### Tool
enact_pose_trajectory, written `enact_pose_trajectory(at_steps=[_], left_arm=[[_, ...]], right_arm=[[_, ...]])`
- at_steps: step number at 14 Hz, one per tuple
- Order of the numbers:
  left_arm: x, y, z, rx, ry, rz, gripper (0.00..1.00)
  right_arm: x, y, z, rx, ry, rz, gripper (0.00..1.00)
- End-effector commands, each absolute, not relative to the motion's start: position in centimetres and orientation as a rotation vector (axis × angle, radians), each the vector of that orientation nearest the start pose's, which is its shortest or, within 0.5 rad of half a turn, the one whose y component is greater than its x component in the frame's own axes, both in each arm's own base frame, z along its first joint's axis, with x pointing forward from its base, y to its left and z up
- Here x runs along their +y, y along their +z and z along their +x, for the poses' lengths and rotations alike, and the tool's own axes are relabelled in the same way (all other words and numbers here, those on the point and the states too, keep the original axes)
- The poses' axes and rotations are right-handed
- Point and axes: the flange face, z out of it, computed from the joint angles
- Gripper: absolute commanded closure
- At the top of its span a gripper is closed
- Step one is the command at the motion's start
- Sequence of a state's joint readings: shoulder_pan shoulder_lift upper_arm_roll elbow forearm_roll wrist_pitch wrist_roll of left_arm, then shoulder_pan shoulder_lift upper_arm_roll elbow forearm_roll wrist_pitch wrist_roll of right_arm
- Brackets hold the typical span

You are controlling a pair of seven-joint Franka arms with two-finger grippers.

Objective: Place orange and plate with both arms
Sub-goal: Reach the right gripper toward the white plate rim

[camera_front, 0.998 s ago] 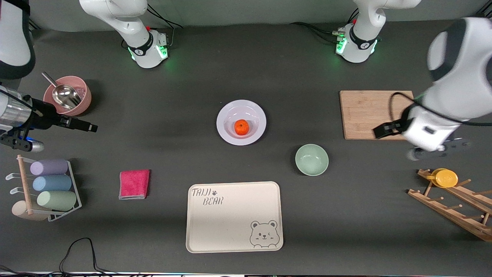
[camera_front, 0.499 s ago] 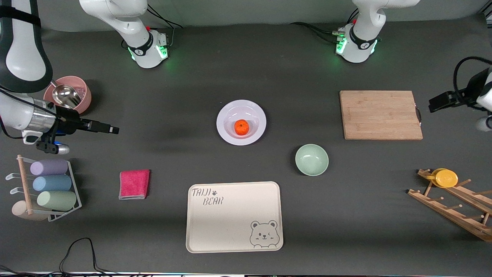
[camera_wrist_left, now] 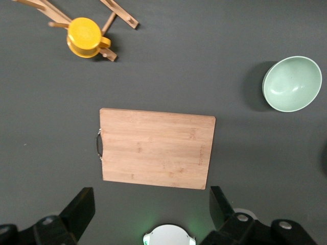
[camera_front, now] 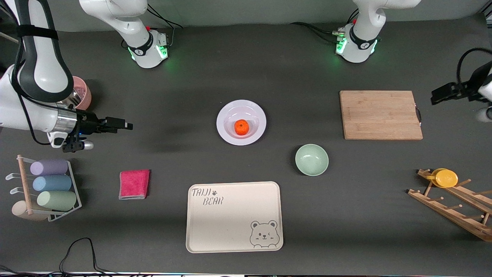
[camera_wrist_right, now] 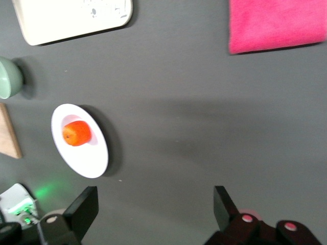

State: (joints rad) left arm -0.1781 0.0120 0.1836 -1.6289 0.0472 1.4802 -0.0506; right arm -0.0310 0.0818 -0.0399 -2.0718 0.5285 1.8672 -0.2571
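The orange (camera_front: 241, 127) sits in the plate (camera_front: 226, 132) at mid-table. The right gripper (camera_front: 119, 125) hangs open over bare table toward the right arm's end. The left gripper (camera_wrist_left: 148, 206), open, seems to hang just off the cutting board's (camera_front: 380, 114) edge.

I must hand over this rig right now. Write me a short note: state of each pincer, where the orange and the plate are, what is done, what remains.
Left pincer: open, empty, up in the air at the left arm's end of the table, beside the cutting board.
Right pincer: open, empty, over bare table at the right arm's end, pointing toward the plate.
Orange: lying in the plate, mid-table.
Plate: flat on the table, farther from the front camera than the bear tray.
Done: orange sits on the plate.
Left: neither pincer holds anything; where the plate should end up is not shown.
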Motion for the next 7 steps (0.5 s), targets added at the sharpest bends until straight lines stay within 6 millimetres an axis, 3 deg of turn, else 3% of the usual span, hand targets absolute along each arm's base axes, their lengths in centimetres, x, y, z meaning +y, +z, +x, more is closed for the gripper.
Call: enact_pose_trajectory(at_steps=[1, 3, 5, 7], left_arm=[[1.1, 56.9, 52.6, -0.072, 0.226, -3.097, 0.00], [0.2, 56.7, 52.8, -0.050, 0.222, -3.091, 0.00], [0.1, 56.1, 53.3, -0.045, 0.226, -3.086, 0.00], [-0.2, 56.7, 54.0, -0.019, 0.220, -3.075, 0.00]], right_arm=[[0.8, 36.8, 53.6, 0.080, 0.238, -2.528, 0.00], [2.3, 36.2, 53.6, 0.090, 0.242, -2.491, 0.00], [2.7, 34.2, 52.9, 0.153, 0.251, -2.444, 0.00], [5.3, 32.3, 53.2, 0.152, 0.273, -2.447, 0.00]])
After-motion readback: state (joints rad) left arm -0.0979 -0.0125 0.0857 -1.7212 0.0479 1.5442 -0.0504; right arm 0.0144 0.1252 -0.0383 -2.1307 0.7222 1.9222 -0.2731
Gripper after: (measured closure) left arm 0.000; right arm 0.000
